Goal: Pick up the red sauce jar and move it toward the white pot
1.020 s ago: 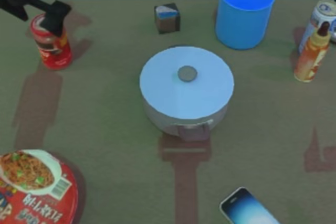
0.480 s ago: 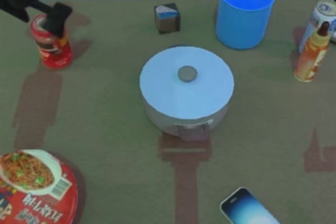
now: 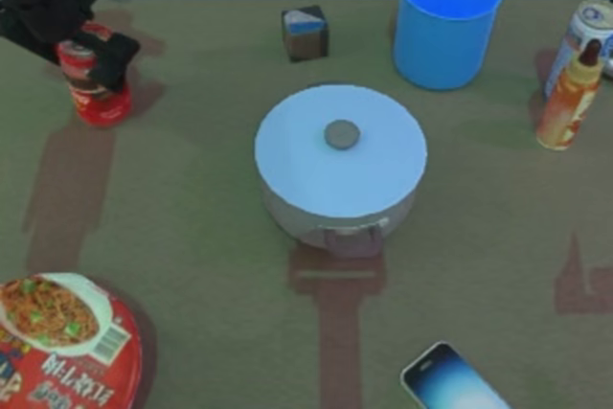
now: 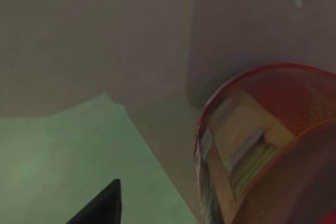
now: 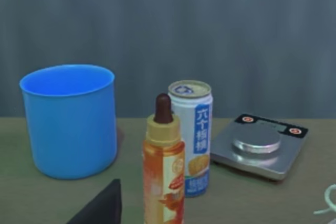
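The olive-green counter (image 3: 192, 227) carries the same spread as in the earlier frames. The wide round white pot with its flat lid and small grey knob (image 3: 340, 155) sits unmoved at the middle, well apart from the work at the far left corner. What has changed is the left arm: a second ago its black left gripper (image 3: 81, 40) hung above the lid of the small red cylindrical sauce jar with the red-yellow label (image 3: 96, 93), and now it has dropped lower and swung round, so that black parts sit on both sides of the jar's upper half and hide the lid. The jar itself stands where it did, upright, on the counter.

In the left wrist view the jar (image 4: 268, 145) fills one side of the frame, very close to the camera, with one dark finger (image 4: 100, 208) apart from it. I judge the jaws to be wide and straddling the jar, not yet clamped; the grasp looks about to start, and the lift and carry toward the pot are not yet done.

The right arm is parked off the right side, its view facing a tall blue plastic cup (image 5: 71, 119).
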Motion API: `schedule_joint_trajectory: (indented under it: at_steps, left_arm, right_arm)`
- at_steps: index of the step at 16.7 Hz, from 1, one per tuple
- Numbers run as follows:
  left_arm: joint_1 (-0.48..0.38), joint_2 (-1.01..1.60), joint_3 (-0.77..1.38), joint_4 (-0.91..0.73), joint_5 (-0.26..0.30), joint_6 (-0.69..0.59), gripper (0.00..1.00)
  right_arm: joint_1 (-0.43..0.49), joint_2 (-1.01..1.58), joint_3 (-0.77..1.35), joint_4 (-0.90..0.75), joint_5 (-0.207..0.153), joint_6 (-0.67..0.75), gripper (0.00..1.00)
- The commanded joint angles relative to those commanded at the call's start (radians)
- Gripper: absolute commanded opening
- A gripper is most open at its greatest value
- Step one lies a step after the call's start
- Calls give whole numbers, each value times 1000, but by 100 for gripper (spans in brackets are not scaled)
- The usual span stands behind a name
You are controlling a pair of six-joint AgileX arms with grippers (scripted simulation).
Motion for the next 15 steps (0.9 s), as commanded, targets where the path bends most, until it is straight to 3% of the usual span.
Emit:
schedule_joint_trajectory:
  at_steps: [1, 14, 15]
  left_arm:
    - [0, 0, 0, 0, 0, 0, 100]
    - [0, 0, 0, 0, 0, 0, 2]
    - [0, 0, 0, 0, 0, 0, 0]
  right_arm:
    - [0, 0, 0, 0, 0, 0, 100]
    - [0, 0, 0, 0, 0, 0, 100]
    - [0, 0, 0, 0, 0, 0, 100]
